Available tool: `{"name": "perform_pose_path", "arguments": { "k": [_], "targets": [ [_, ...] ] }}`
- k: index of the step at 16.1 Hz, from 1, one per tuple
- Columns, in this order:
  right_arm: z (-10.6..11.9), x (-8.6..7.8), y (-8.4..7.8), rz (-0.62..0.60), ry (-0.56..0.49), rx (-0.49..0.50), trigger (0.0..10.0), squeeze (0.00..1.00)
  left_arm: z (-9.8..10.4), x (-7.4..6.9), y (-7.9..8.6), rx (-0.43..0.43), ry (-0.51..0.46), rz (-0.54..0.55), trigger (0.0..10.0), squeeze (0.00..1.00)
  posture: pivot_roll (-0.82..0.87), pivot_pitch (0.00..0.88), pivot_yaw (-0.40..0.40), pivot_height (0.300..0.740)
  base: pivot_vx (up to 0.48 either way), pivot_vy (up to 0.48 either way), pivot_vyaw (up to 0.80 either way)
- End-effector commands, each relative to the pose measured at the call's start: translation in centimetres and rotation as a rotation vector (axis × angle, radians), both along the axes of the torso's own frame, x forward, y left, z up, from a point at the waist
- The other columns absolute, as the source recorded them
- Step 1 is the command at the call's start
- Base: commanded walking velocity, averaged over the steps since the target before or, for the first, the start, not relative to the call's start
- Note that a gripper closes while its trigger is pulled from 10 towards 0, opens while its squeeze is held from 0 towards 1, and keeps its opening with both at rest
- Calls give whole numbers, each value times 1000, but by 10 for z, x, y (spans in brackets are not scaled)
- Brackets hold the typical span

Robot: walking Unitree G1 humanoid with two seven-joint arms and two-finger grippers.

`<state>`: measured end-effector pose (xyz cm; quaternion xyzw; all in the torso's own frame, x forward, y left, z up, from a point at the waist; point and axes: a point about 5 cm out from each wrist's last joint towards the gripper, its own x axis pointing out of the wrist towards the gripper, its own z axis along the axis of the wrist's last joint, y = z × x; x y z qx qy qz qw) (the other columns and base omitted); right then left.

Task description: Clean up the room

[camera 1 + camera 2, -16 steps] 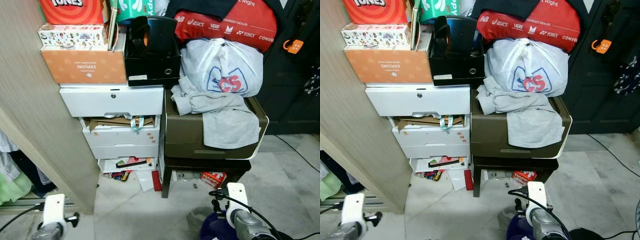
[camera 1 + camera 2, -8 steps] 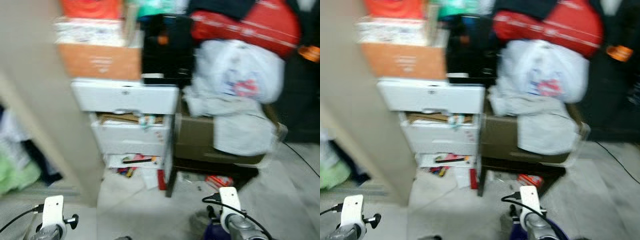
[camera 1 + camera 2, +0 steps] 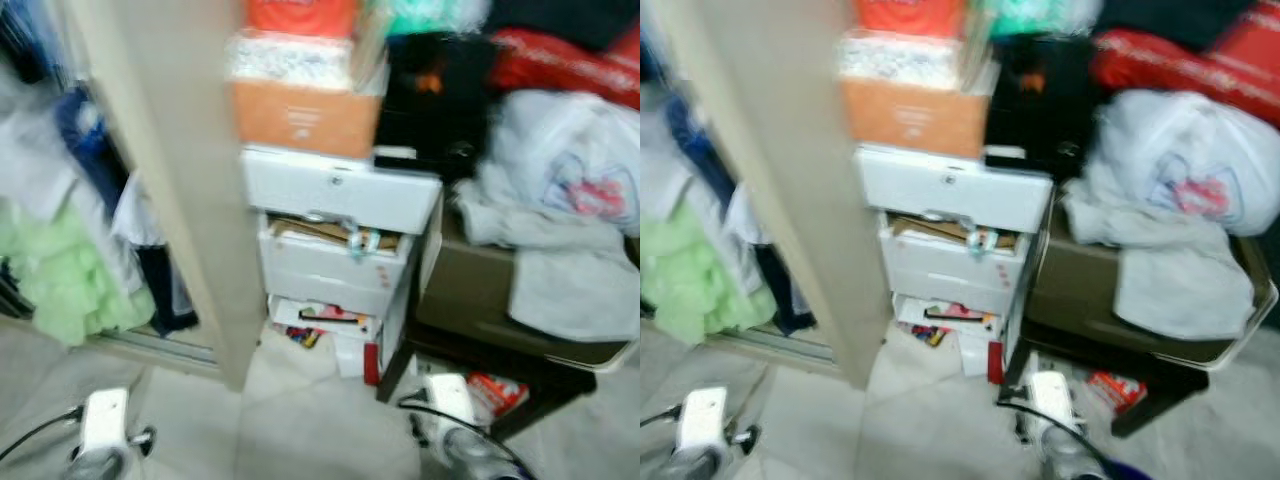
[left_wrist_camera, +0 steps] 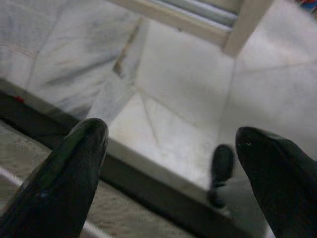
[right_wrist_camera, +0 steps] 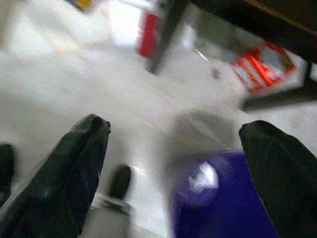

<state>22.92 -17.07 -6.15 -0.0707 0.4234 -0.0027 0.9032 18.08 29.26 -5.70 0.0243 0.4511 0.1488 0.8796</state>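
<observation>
A cluttered corner over pale marble floor [image 3: 320, 420], everything smeared by blur. The mess is plain enough: papers and a red packet [image 3: 497, 392] lie loose on the floor under the dark stand, and the white drawer unit [image 3: 335, 270] has cardboard and scraps spilling from its open drawers. Beside it a grey garment [image 3: 560, 270] and a white plastic bag [image 3: 580, 170] are heaped on an olive box, with an orange carton [image 3: 305, 117] and other boxes stacked on top of the drawers. Further left, past the beige wardrobe panel [image 3: 175, 180], clothes hang in an open closet, a green one [image 3: 70, 270] lowest.

I'd judge the tidying barely begun; nothing here looks sorted and neither gripper carries anything. The left gripper [image 4: 173, 173] hangs low over bare floor, fingers well apart. The right gripper [image 5: 173, 163] is likewise spread, above the floor near a purple object [image 5: 223, 198] and that red packet.

Against a second ago, the whole view has swung leftward: the closet's clothes have come into sight and the pile has slid to the right. That's the camera turning, not the things shifting.
</observation>
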Motion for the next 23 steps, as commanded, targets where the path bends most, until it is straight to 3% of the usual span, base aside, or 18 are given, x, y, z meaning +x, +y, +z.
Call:
{"name": "perform_pose_path", "arguments": {
  "k": [1, 5, 7, 9, 11, 12, 20, 23],
  "targets": [
    [-1, -3, -5, -6, 4, -15, 10000, 0, 0, 4, -3, -1, -4, -20, 10000, 0, 26, 41, -16, 740, 0, 0, 0],
    [5, 6, -11, -25, -6, -16, 10000, 0, 1, 5, -5, -5, -11, -34, 10000, 0, 24, 46, -16, 740, 0, 0, 0],
    [12, 16, -17, -152, -25, 39, 10000, 0, 6, 18, -11, -26, -68, -29, 10000, 0, 24, 46, -18, 740, 0, 0, 0],
    [15, 20, -20, -189, -52, 59, 10000, 0, 12, 31, -14, -35, -105, -41, 10000, 0, 20, 46, -18, 740, 0, 0, 0],
    [24, 24, -48, -211, -98, 54, 10000, 0, 22, 49, -18, -53, -148, -39, 10000, 0, 14, 43, -13, 740, 0, 0, 0],
    [27, 26, -52, -205, -105, 50, 10000, 0, 24, 54, -20, -56, -152, -45, 10000, 0, 15, 40, -13, 740, 0, 0, 0],
    [24, 24, -47, -198, -96, 39, 10000, 0, 22, 53, -21, -61, -132, -36, 10000, 0, 20, 37, -17, 740, 0, 0, 0],
    [22, 22, -46, -187, -86, 28, 10000, 0, 23, 54, -22, -66, -137, -29, 10000, 0, 21, 36, -19, 740, 0, 0, -800]
  ]
}}
